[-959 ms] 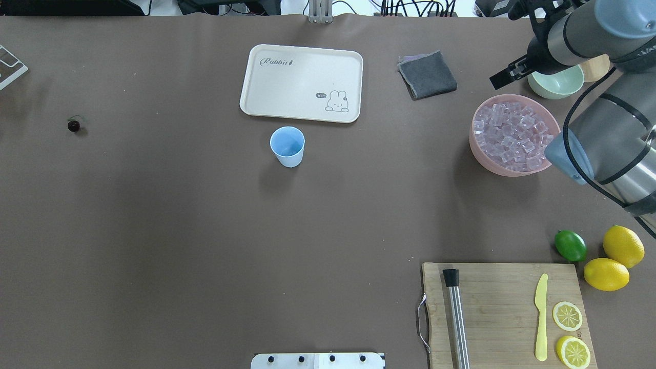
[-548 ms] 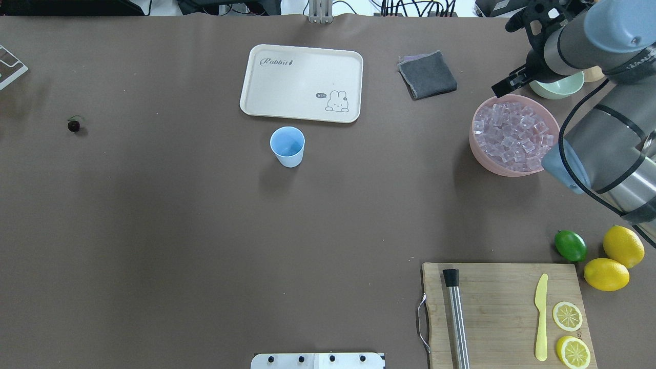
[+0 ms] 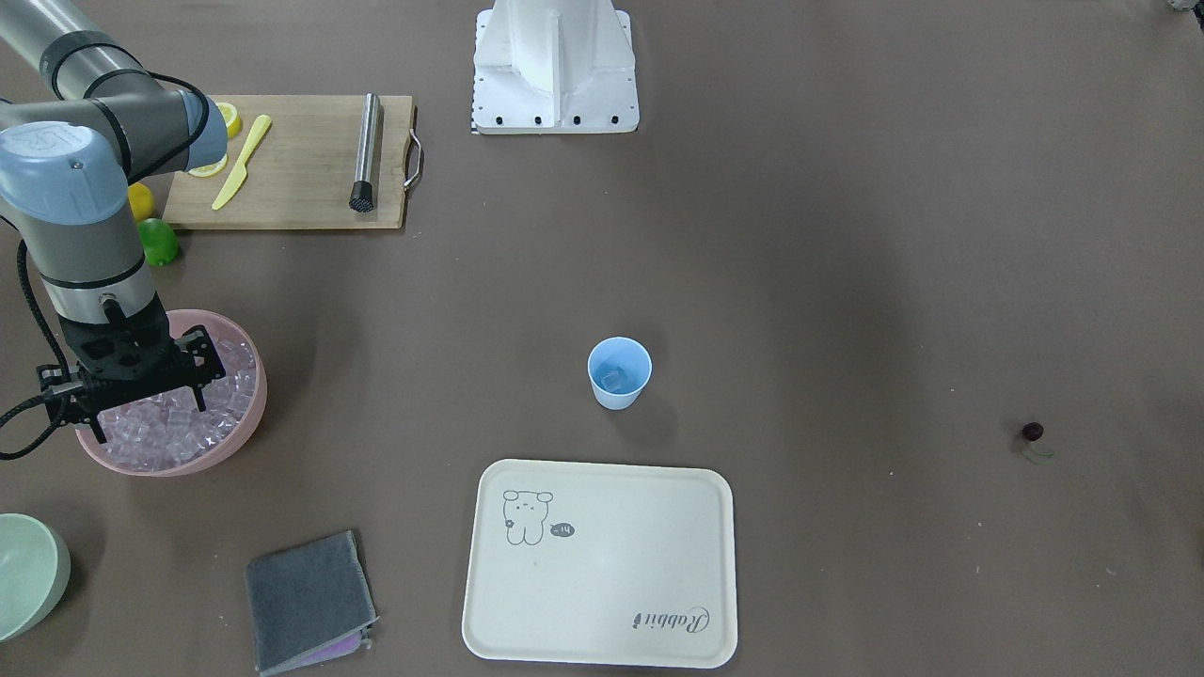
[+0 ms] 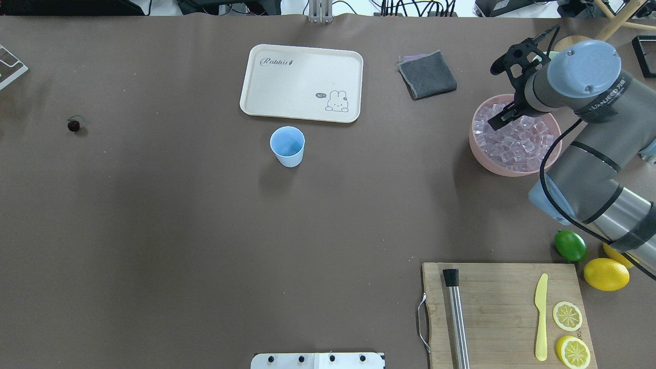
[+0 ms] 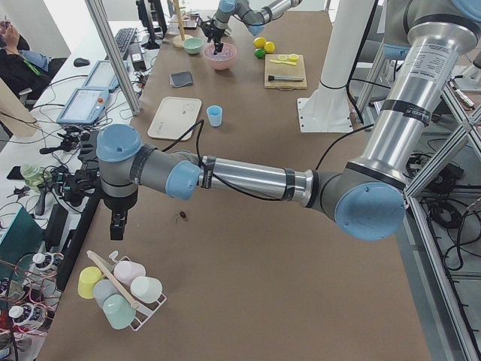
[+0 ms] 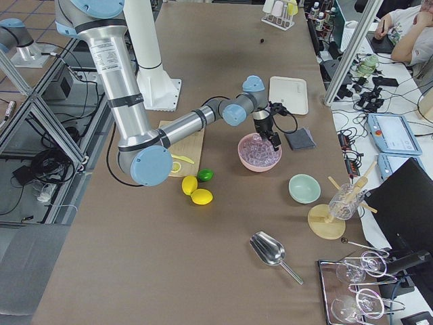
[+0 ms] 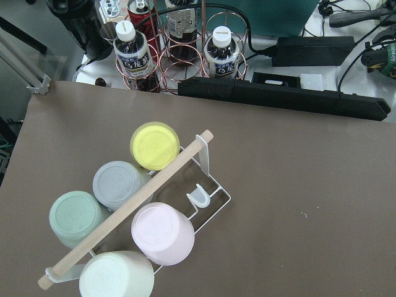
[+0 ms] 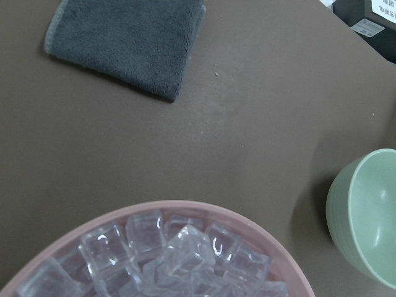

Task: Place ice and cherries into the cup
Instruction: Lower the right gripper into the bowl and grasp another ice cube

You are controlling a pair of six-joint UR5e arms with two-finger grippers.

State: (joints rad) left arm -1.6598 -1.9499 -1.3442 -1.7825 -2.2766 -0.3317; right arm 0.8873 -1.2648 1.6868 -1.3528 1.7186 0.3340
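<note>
The light blue cup [image 4: 287, 146] stands upright just in front of the tray, and in the front-facing view [image 3: 619, 373] a clear piece shows at its bottom. The ice [image 4: 517, 141] fills the pink bowl [image 4: 479, 154] at the right. My right gripper [image 3: 149, 418] hangs open just over the ice, with nothing between its fingers. It also shows in the overhead view [image 4: 506, 116]. The cherry [image 4: 74, 125] lies alone far to the left. My left gripper [image 5: 116, 222] is off the table's left end near the cherry [image 5: 181, 217]; I cannot tell whether it is open or shut.
A cream tray [image 4: 301, 82] lies behind the cup and a grey cloth [image 4: 427, 75] to its right. A pale green bowl [image 3: 28, 574] stands beyond the pink bowl. A cutting board [image 4: 505, 312] holds a muddler, knife and lemon slices; a lime [image 4: 570, 245] and lemons lie beside it. A cup rack [image 7: 133, 210] is under the left wrist.
My right arm has swung from over the pale green bowl towards me, and its gripper is now over the ice in the pink bowl. Cup and cherry have not moved.
</note>
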